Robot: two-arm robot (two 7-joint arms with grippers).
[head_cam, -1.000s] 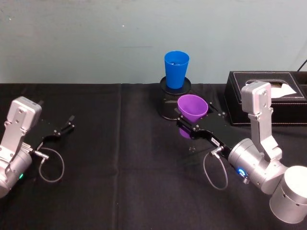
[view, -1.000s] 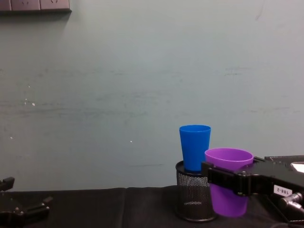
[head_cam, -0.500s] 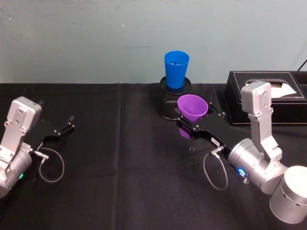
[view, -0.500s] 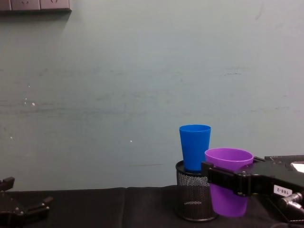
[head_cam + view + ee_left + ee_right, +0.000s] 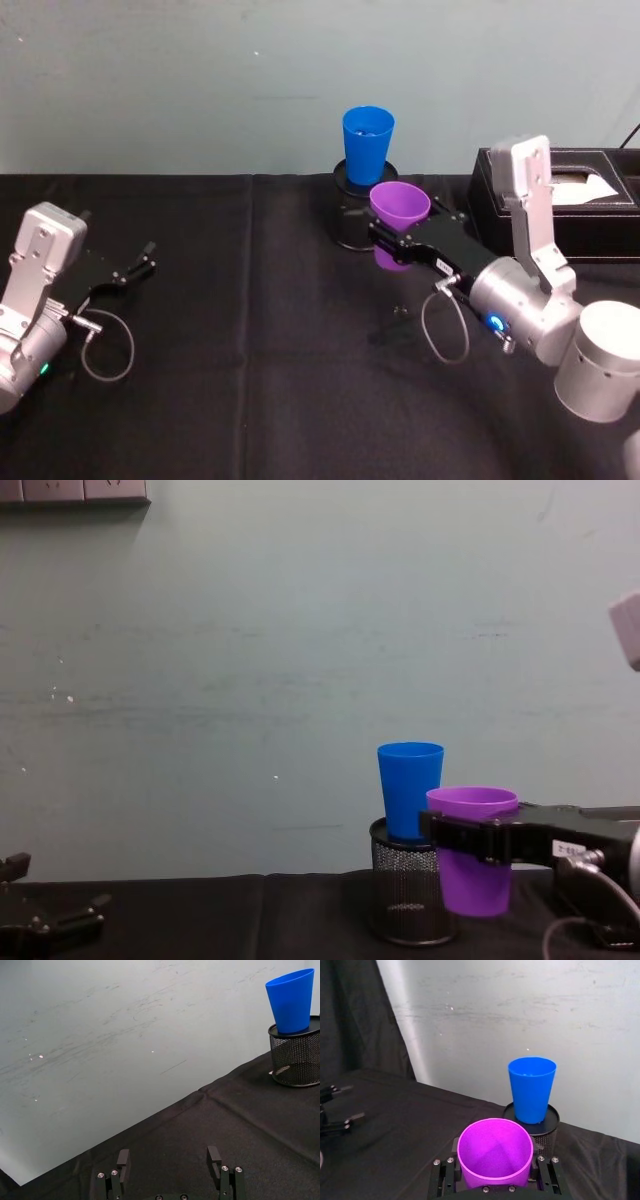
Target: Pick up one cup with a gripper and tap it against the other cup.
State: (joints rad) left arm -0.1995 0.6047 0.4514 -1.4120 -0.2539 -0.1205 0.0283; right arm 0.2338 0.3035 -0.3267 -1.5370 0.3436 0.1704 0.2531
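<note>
Purple plastic tapered tumbler (image 5: 400, 204) sits upright with its mouth up between the two flat black fingers of the right pincer (image 5: 396, 240), which is clamped on its wall just below the smooth rim. It is held clear of the black-clothed tabletop (image 5: 260, 330). In the chest view its base hangs higher than the foot of the black wire-mesh pen holder (image 5: 347, 228) beside it.

Far to the left of that pincer, the left pincer (image 5: 135, 264) lies low over the cloth on its silver-grey arm (image 5: 35, 290), well apart from both cups. Its fingers are spread wide with nothing between them, as the left wrist view makes plain, and a thin grey cable loop (image 5: 105, 345) curls beside its wrist.

Just ahead of the right pincer's fingertips, a little to their left, stands the mesh holder near the pale wall (image 5: 150, 80). The bright blue plastic tapered tumbler (image 5: 367, 145) stands upright on top of it, mouth up. The purple rim is level with the blue tumbler's lower part and very close to the holder's top edge. In the right wrist view a narrow strip of the holder's top shows between the two cups, so they look apart, though I cannot tell that for certain.

Behind the right pincer, its silver-grey arm (image 5: 530, 300) carries a glowing blue ring (image 5: 493, 323). To the right of the pincer, past the arm's upright link, a black rectangular tissue box (image 5: 600, 225) rests on the cloth.
</note>
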